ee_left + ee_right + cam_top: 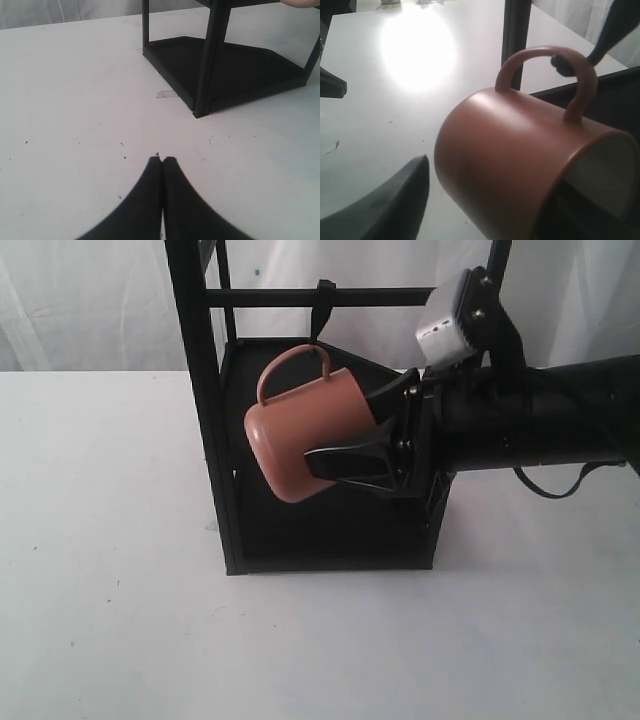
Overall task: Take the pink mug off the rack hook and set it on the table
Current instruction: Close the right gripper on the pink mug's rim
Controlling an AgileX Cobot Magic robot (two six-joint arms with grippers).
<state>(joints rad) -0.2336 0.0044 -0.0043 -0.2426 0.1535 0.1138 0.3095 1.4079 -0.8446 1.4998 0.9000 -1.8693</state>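
Mug: pink mug (300, 435) was not yet clamped by right gripper (375, 435).
Hook: rack hook (322, 315) was inside the handle; lifting clear was advised.
Left gripper (162, 161): closed, empty.

White curtain (90, 300) behind (softly lit)

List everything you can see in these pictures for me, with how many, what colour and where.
pink mug: one, salmon pink with a cream inside, tilted on its side in front of the rack, its handle looped at the hook.
rack hook: one, black, hanging from the rack's crossbar, above the mug.
rack: one, black, tall frame with a dark tray at its base, standing on the table.
table: one, white with small dark specks, under everything.
curtain: white, behind the table.
right gripper: one, black, reaching in from the right, a finger on either side of the mug's wall.
left gripper: one, black, fingertips together, above bare table near the rack's base.
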